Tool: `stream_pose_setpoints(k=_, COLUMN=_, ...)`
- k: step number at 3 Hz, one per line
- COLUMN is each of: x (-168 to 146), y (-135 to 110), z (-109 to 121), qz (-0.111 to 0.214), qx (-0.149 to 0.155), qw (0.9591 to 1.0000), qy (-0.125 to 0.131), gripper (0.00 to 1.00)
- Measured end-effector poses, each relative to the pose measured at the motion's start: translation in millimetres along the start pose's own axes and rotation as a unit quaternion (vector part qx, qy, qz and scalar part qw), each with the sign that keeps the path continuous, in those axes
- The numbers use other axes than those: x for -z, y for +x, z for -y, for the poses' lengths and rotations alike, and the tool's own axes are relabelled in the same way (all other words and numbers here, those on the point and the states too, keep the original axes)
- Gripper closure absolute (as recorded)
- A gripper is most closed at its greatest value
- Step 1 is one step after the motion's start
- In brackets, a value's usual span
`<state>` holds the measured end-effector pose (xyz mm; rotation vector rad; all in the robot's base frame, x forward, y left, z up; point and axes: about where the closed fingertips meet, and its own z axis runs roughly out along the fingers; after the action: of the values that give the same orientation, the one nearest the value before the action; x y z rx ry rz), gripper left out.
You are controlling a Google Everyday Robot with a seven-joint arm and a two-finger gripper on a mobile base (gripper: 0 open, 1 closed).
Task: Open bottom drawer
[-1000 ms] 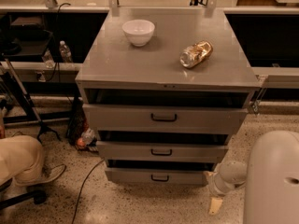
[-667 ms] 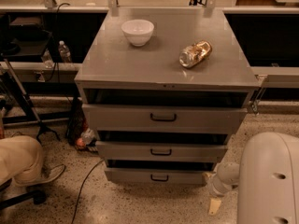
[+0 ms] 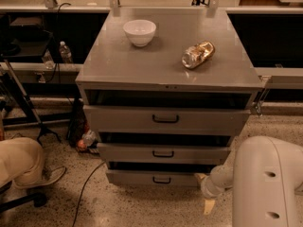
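Note:
The bottom drawer [image 3: 154, 178] is the lowest of the grey cabinet's three, with a shallow flat front and a small black loop handle [image 3: 161, 179]. Its front stands slightly forward of the cabinet body, with a dark gap above it. My gripper [image 3: 206, 193] hangs low near the floor, just right of the bottom drawer's right end and apart from the handle. My white arm [image 3: 267, 183] fills the lower right corner and hides part of the wrist.
The middle drawer [image 3: 163, 153] and the tallest top drawer [image 3: 165, 119] are above. A white bowl [image 3: 139, 32] and a crumpled shiny can [image 3: 198, 54] lie on the cabinet top. A person's leg and shoe [image 3: 23, 164] and a black cable [image 3: 87, 183] are on the floor at left.
My arm has shifted left in the view, and the gripper has come a little closer to the bottom drawer's right end. The drawers have not moved.

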<state>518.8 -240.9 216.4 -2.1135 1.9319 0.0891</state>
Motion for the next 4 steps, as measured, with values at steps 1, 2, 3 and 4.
stream_pose_setpoints(k=1, x=-8.9, y=-16.8, z=11.6, qz=-0.001, qx=0.031, qw=0.9994, qy=0.016, gripper=0.0)
stream_pose_setpoints(k=2, x=-13.0, y=-29.6, z=26.0, qz=-0.004, qx=0.053, qw=0.9981, qy=0.03, gripper=0.0)
stream_pose_setpoints(k=3, x=-17.7, y=-33.4, z=38.3, qz=0.001, qx=0.059, qw=0.9976, qy=0.037, gripper=0.0)
stream_pose_setpoints(k=4, x=-20.5, y=-31.8, z=53.6, qz=0.003, qx=0.058, qw=0.9972, qy=0.048, gripper=0.0)
